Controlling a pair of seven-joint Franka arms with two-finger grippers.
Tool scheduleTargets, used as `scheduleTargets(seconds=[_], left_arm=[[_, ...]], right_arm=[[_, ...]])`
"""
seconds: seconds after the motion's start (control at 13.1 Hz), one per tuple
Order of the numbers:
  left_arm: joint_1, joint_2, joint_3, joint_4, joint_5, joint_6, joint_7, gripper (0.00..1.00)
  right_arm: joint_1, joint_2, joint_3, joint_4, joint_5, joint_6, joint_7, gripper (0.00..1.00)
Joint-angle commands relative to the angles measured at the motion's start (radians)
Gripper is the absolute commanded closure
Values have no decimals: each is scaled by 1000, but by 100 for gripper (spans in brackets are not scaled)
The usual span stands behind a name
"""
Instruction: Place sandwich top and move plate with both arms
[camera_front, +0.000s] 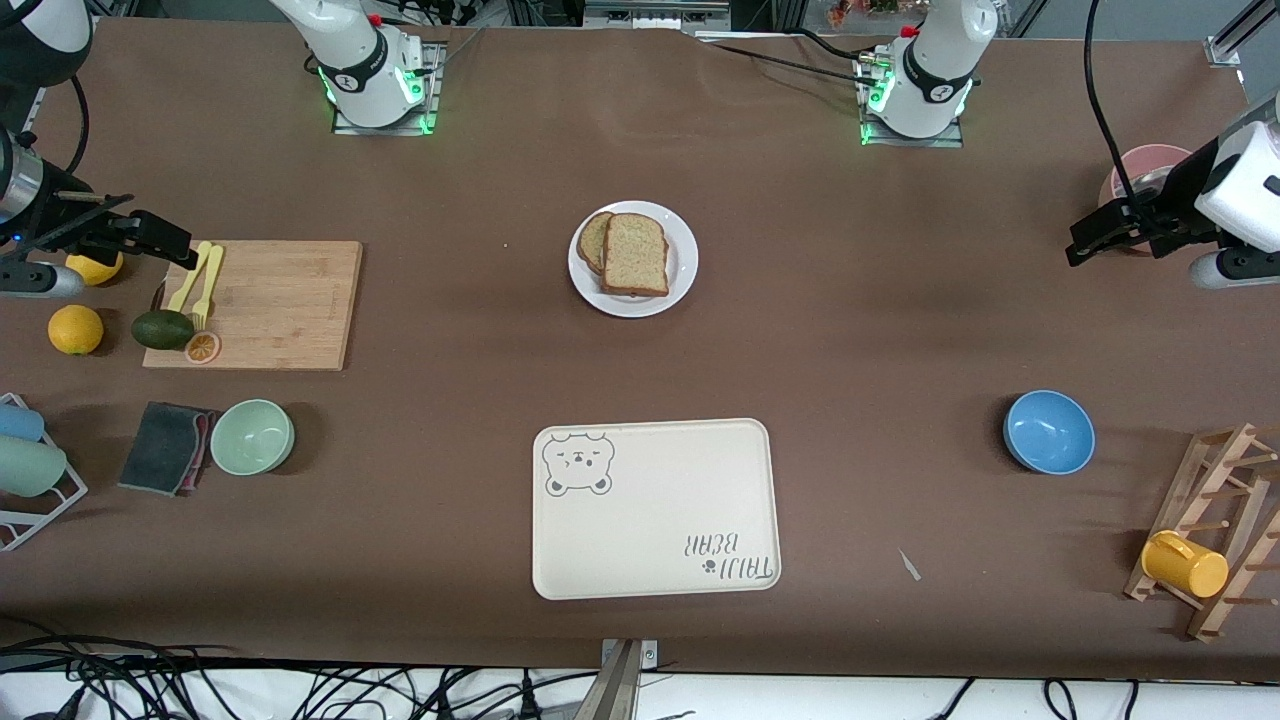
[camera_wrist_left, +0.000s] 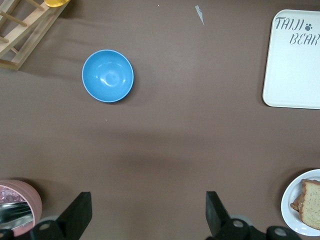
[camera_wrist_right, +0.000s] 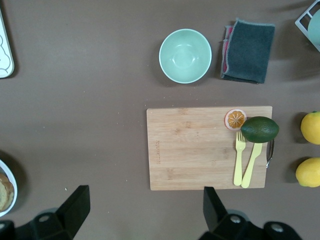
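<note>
The white plate (camera_front: 683, 262) sits mid-table, nearer the robots' bases than the cream bear tray (camera_front: 655, 508). On it lies the sandwich top (camera_front: 635, 255), a tan speckled slice that partly covers a second slice (camera_front: 594, 240). My left gripper (camera_front: 1095, 238) hangs open and empty over the table at the left arm's end, beside a pink cup (camera_front: 1150, 165). In the left wrist view this gripper (camera_wrist_left: 148, 200) has bare brown table between its fingers, and the plate (camera_wrist_left: 289, 200) is at the frame's edge. My right gripper (camera_front: 160, 240) hangs open and empty over the cutting board's end, with bare table under it in the right wrist view (camera_wrist_right: 145, 197).
A wooden cutting board (camera_front: 280, 300) carries an avocado (camera_front: 162, 328), a yellow fork and knife and an orange slice. Lemons (camera_front: 75, 329), a green bowl (camera_front: 252, 437) and a dark cloth (camera_front: 165, 447) lie nearby. A blue bowl (camera_front: 1048, 431) and a wooden rack with a yellow cup (camera_front: 1185, 563) are at the left arm's end.
</note>
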Motion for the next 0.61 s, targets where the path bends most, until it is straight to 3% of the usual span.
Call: scheduleTargets(seconds=[0.0,0.53], left_arm=[[4,9,1,25,-28,-20,-2,0],[4,9,-1,25,-28,-21,-2,0]], right_arm=[[2,-45,8,-44,-10,16,-25,0],[2,-39,15,-43,-39,-4,-28,0]])
